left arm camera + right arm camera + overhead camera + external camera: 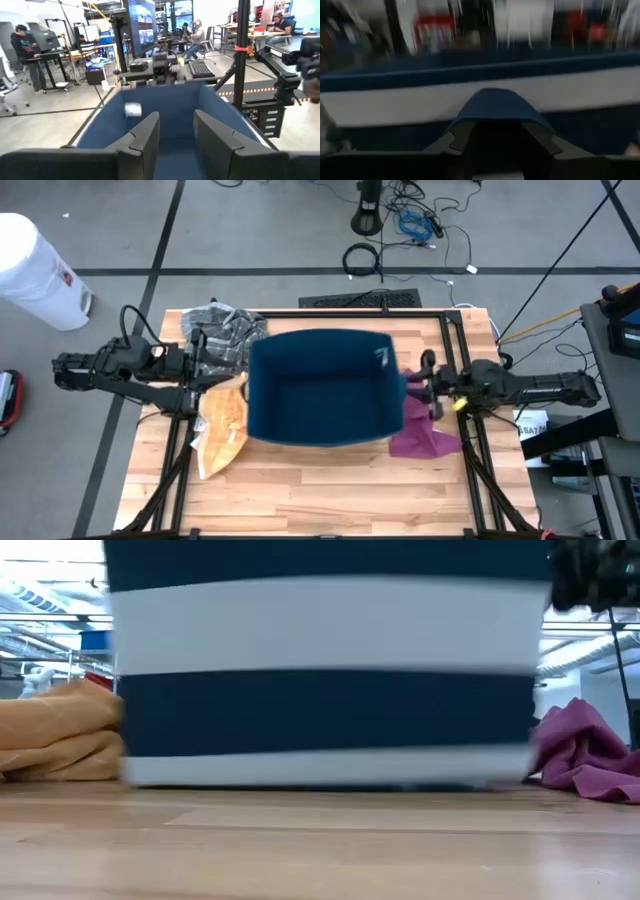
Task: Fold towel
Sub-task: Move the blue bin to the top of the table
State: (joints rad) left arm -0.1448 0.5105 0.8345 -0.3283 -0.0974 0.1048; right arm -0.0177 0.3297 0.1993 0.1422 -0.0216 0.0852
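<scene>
A: Where does the folding stand?

B: Early, I judge. The navy-blue bin with broad white stripes (322, 388) is held by the right arm alone over the middle of the pale wooden slatted table (330, 490), upright and open at the top. In the low view its lower edge sits right at the tabletop.

A: And the grippers?

B: The left gripper (232, 370) is at the bin's left edge, the right gripper (418, 383) at its right edge. The right wrist view shows a peak of the blue bin pinched between that arm's fingers (465, 140). The left fingers (145, 135) stand narrowly apart and empty, with the bin beyond them.

A: Next move?

B: Probably setting the bin down upright on the table with the right arm.

A: Anything else?

B: A crumpled orange-tan cloth (222, 430) at left, a rumpled magenta cloth (422, 440) at right, a grey patterned bundle (222, 330) behind.
</scene>
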